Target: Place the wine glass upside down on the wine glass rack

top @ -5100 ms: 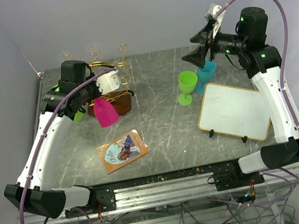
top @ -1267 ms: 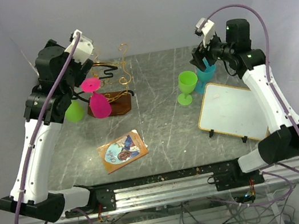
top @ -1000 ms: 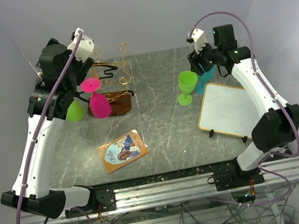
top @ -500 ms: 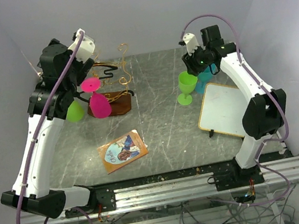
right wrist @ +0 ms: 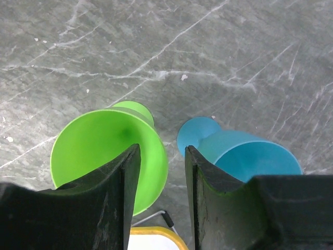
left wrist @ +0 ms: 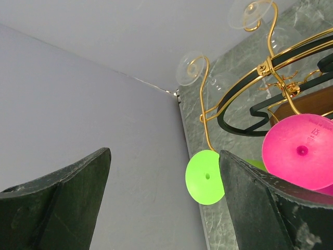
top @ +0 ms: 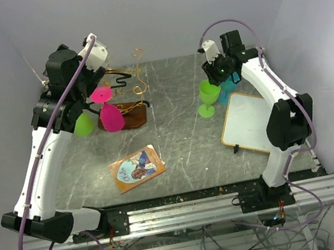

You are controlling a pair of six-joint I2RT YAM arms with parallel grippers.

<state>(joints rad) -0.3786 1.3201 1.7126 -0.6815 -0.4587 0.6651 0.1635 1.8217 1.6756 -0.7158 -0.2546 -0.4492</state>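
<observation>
The gold wire wine glass rack [top: 136,58] stands at the back left on its brown base [top: 135,115]. A pink wine glass [top: 111,115] and a green one [top: 82,123] hang on it upside down; their feet, pink [left wrist: 299,148] and green [left wrist: 204,177], show in the left wrist view. My left gripper [top: 93,81] hovers above them, open and empty [left wrist: 165,153]. On the right, another green wine glass [right wrist: 99,146] stands upright beside a blue one [right wrist: 250,156]. My right gripper [right wrist: 162,147] straddles the green bowl's rim: one finger inside, the other between the two glasses, gap still showing.
A yellow-framed whiteboard [top: 252,121] lies just in front of the upright glasses. A picture card [top: 137,167] lies left of centre. The enclosure walls stand close behind the rack and along both sides.
My right arm came down to the upright green glass, its jaws narrowing. My left gripper let go of the pink glass on the rack and rose, then held still.
</observation>
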